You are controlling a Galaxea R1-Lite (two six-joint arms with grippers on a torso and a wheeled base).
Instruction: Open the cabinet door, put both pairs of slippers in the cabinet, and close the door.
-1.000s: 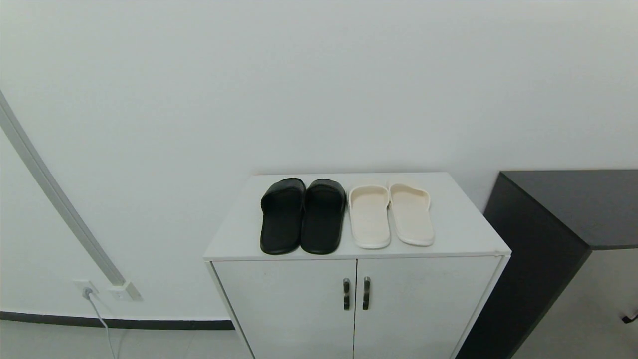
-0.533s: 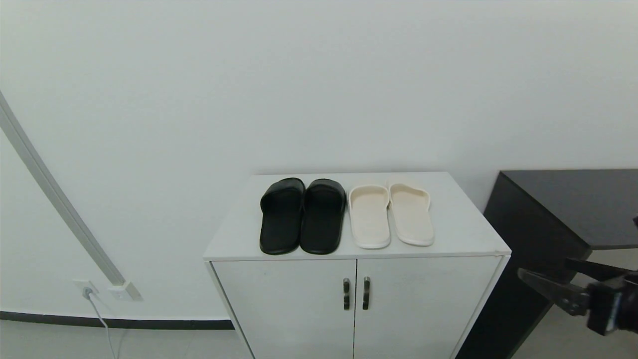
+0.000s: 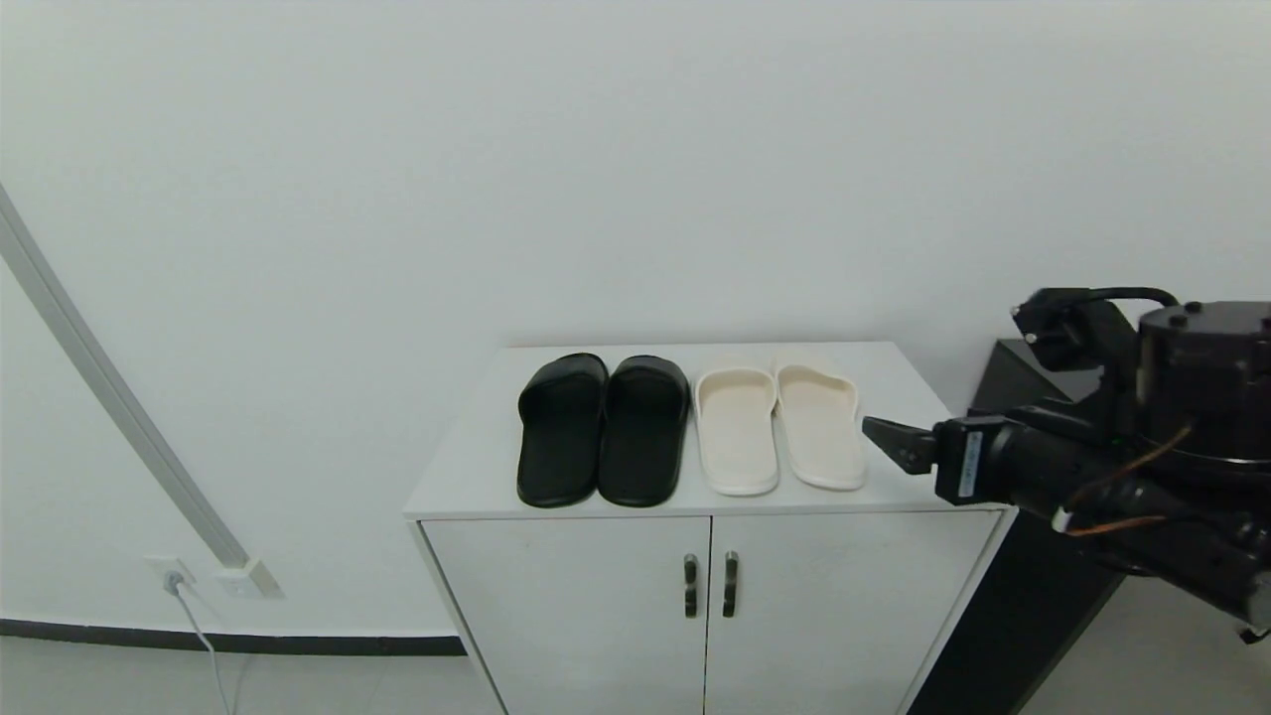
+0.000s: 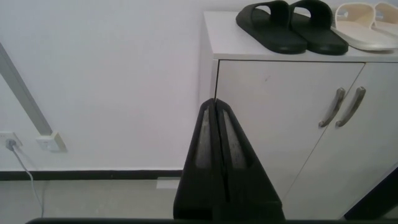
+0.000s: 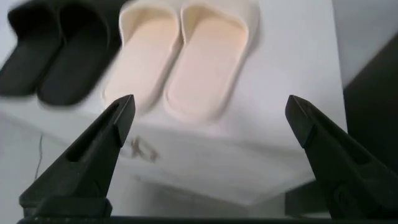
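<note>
Presently, the left tool (image 4: 216, 109) has its fingers pressed together and holds nothing; it points at the left front edge of the cabinet (image 3: 923, 467) from well apart.

1. Location. Black slippers (image 3: 602, 429) lie side by side on the left half of the cabinet top, heels near the front edge. Cream slippers (image 3: 777, 427) lie just beside them on the right half. Both doors are closed.

2. Handling, slippers. Judged to be moulded foam or rubber: light, soft, flexible, not fragile, with a matt surface unlikely to slip. Recommended hold: pinch the two adjoining inner walls of a pair, or grip across the straps. A squeezed sole may bend, so a heel can sag.

3. Handling, doors. The panels are rigid. The left handle (image 3: 690, 585) and right handle (image 3: 730, 584) are slim vertical bars just beside each other at the centre seam; hook or clamp one bar only.

4. The right tool (image 5: 210, 106) is spread wide and empty, hovering near the right front corner beside the cream pair.

5. Markings. No legible writing on slippers or cabinet. A small label on the right wrist is too small to read.
</note>
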